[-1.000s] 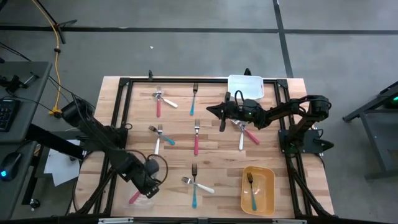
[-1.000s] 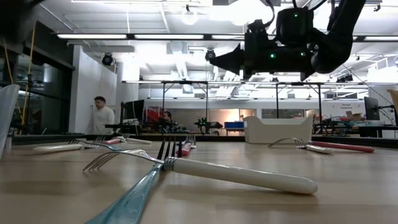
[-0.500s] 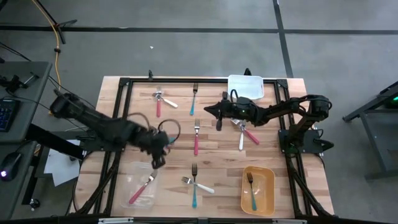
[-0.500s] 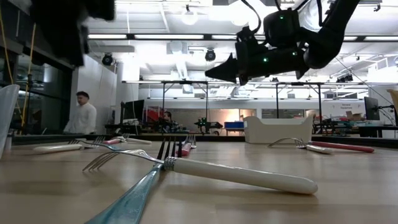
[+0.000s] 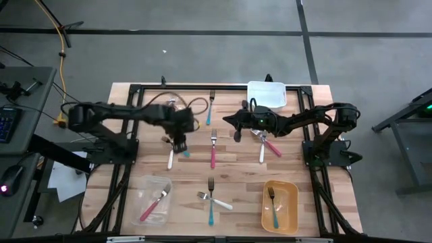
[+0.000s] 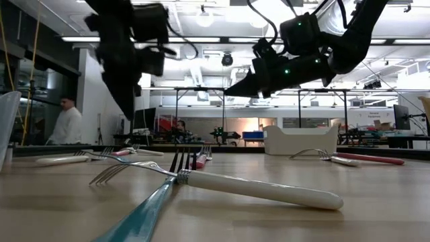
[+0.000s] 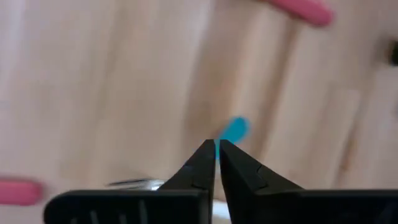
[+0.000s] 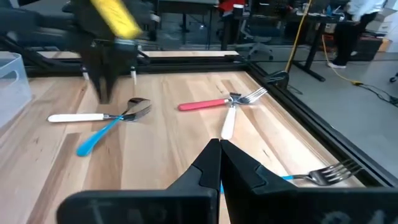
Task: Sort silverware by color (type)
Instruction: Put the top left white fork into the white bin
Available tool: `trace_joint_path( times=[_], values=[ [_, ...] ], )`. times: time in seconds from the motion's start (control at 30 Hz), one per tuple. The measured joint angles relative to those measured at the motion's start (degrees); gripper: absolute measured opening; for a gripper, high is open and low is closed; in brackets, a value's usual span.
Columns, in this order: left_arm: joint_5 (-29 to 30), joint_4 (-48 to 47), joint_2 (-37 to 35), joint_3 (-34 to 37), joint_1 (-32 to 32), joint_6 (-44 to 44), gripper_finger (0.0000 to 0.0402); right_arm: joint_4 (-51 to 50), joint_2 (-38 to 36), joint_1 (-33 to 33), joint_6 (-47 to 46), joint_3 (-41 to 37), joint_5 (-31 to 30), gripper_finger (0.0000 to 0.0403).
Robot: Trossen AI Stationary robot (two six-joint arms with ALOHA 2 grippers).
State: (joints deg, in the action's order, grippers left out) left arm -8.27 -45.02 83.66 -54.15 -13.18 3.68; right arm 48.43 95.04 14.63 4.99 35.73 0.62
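Two crossed utensils (image 5: 174,150) lie below left gripper (image 5: 179,143), white handle lengthwise.

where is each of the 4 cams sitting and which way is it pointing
High view: above, straight down on the wooden table; both arms show.
Low view: tabletop height, level across into the room; both arms overhead.
Left wrist view: down at the wood past the shut left gripper.
Right wrist view: across the table past the shut right gripper.
Shared: the white and teal crossed pair under the left gripper shows in high and right wrist.
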Motion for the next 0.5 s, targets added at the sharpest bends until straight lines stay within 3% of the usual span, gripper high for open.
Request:
trace_joint_path(
  times=[0.23, 0.5],
  values=[
    [1.6, -4.7, 8.7, -10.1, -9.6, -15.3, 0.006, -0.8, 0.0, 0.0, 0.5, 0.0, 0.0, 0.0],
    [10.8, -14.2, 20.0, -22.2, -14.6, -28.3, 0.0091, -2.7, 0.0, 0.0, 0.6, 0.0, 0.0, 0.0]
  ],
)
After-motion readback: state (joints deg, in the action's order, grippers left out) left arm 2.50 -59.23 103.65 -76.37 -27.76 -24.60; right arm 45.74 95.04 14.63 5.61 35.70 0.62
